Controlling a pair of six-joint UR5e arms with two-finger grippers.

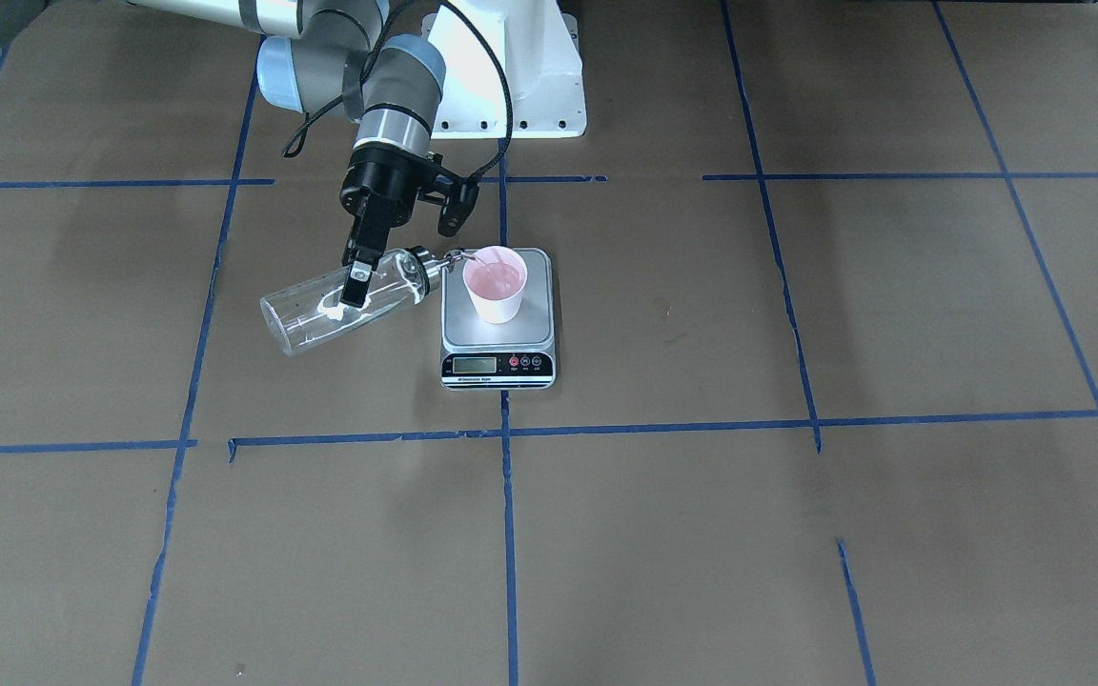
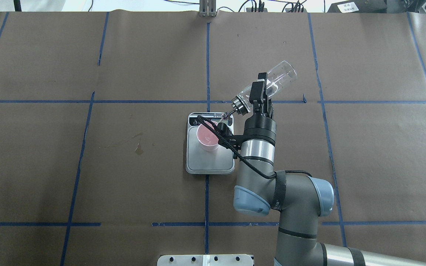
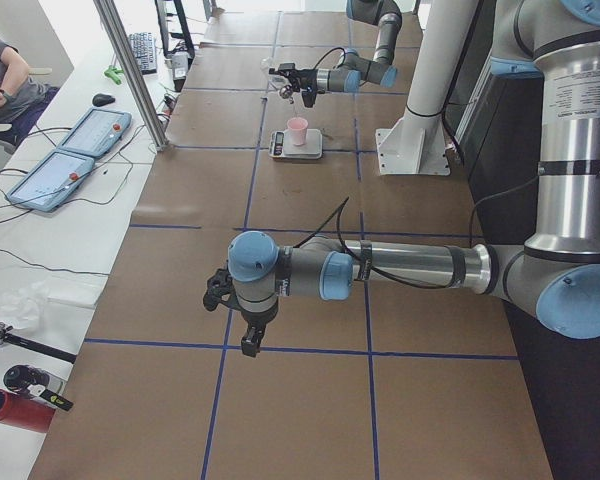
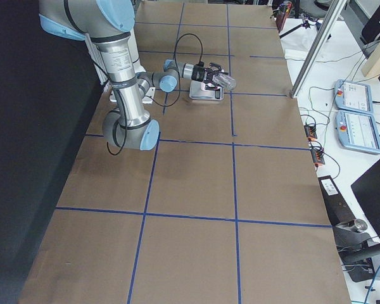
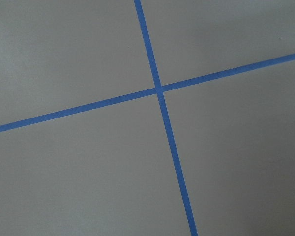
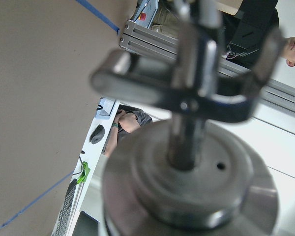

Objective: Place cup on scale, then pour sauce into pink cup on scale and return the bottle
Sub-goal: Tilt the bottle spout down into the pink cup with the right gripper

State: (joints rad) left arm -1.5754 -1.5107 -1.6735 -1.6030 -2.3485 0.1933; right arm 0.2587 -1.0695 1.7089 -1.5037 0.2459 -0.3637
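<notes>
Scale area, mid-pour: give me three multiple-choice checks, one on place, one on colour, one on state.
1. Where is the small tapered pink cup?
A. On the flat silver-grey kitchen scale. B. Beside the scale. C. In a gripper.
2. What colour are the tape lines on the brown table?
A. Red. B. Blue. C. Yellow.
3. How is the clear cylindrical glass bottle?
A. Standing upright. B. Tilted, spout at the cup. C. Lying loose.
Answers: 1 A, it stands on the steel plate. 2 B, the grid is blue. 3 B, the right gripper holds it slanted, spout at the rim.
</notes>
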